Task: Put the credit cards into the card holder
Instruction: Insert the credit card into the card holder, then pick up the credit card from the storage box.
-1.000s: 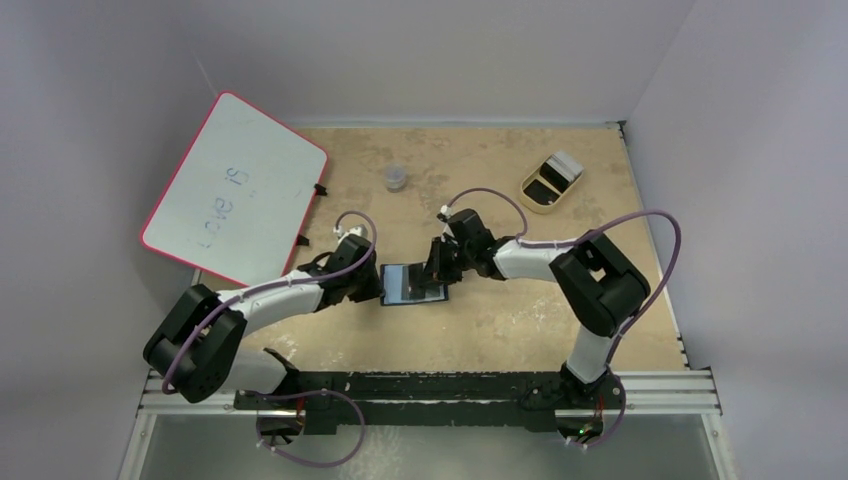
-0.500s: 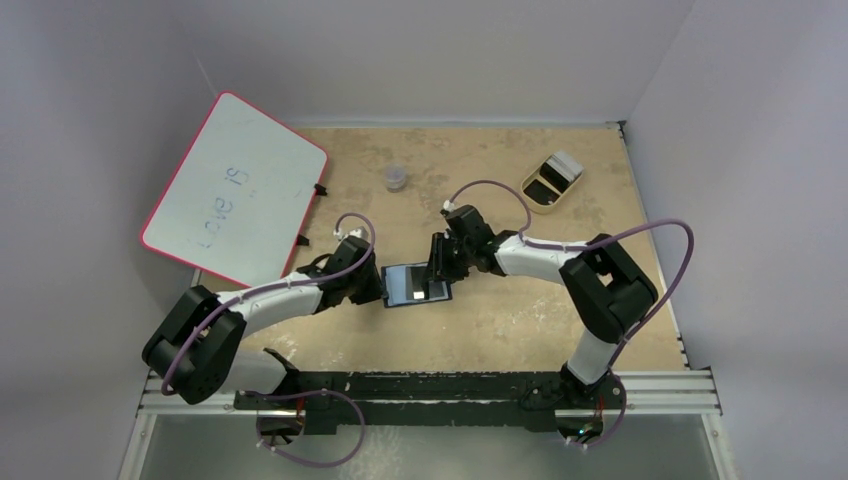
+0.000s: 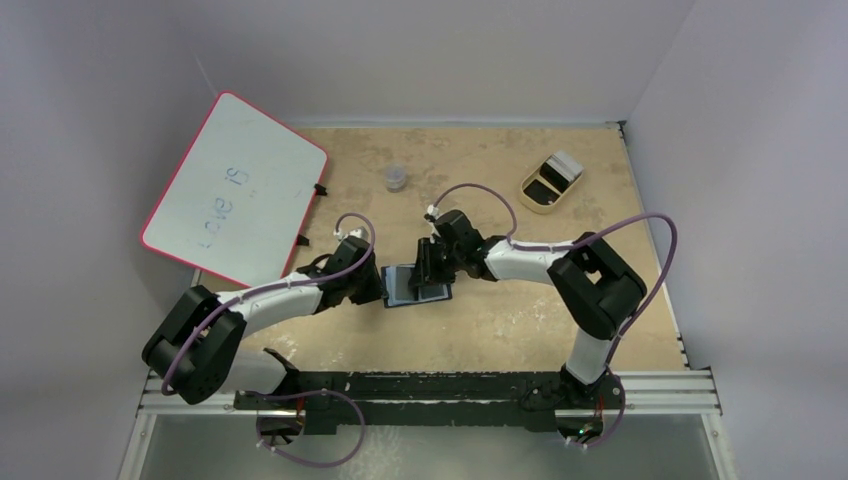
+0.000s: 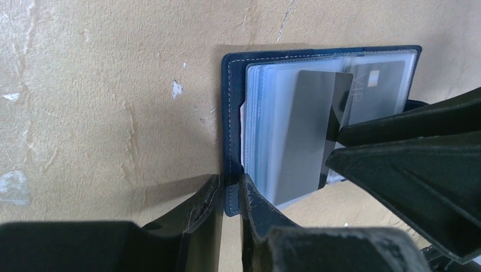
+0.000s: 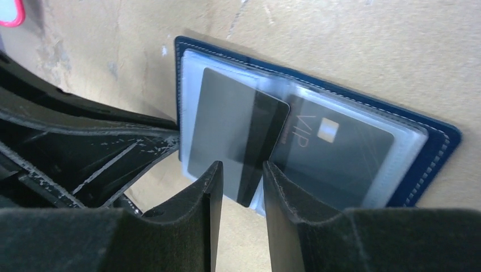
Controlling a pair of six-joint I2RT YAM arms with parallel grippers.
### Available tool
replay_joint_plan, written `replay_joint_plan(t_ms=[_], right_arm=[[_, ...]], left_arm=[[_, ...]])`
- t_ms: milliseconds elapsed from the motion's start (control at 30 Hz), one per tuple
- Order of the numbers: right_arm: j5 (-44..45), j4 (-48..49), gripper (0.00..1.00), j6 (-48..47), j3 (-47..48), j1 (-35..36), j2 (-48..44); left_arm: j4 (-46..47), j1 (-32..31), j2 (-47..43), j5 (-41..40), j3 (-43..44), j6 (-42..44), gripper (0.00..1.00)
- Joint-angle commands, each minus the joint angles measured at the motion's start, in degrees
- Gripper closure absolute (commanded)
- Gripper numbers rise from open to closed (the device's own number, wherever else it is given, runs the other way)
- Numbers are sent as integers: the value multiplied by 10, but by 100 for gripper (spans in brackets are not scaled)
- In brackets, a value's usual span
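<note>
Moved: right gripper (image 3: 428, 270) has gone leftward against half a second ago. It now stands over the card holder (image 3: 408, 291) and hides the pale glint of card that showed there. Left arm and holder: no shift seen. Judgement: an insertion stroke is under way, with the card being worked deeper. It is not seated yet.

Left to right:

- whiteboard (image 3: 235, 185), pink-edged, at the left edge of the desk (image 3: 500, 325). Handwriting reads "Love is".
- left gripper (image 4: 230, 184): clamped tight on the navy cover edge of the card holder, pinning it to the desk.
- card holder: lies open mid-desk between the two grippers. A stack of clear sleeves sits on a navy cover with pale stitching. No brand seen.
- credit card (image 5: 230, 127): grey, with a dark stripe across one end and no legible print. It lies askew on the sleeves. The far part looks hazed, as if under clear plastic, and the striped end juts past the sleeve edge. Judged partly in.
- VIP card (image 5: 340, 147): already in a sleeve. Reads "VIP", with a pale chip square beside the letters.
- right gripper: jaws narrow, with a slim gap between them. The striped end shows through that gap, behind the fingers, so nothing looks pinched. Cannot tell whether the tips touch the card.
- tray (image 3: 528, 188), tan, far right. No writing readable.
</note>
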Motion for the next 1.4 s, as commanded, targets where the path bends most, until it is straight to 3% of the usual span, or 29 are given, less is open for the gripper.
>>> replay_joint_plan(t_ms=[0,467,600,1033,1367], right_arm=[[-33,33,66,2,11,14,-1],[-62,65,66,-37,12,19,-3],[-72,46,66,-51,12,18,-30],[149,-146,59,-235,168,-70,-87],[398,-218,54,-397,292,-191,-14]], left_arm=[[23,1,5,8,-1,-7,85],[9,1,3,6,11,1,84],[0,1,-16,3,15,2,79],[-125,1,-136,-26,104,35,38],[-243,2,-181,-49,191,113,28]])
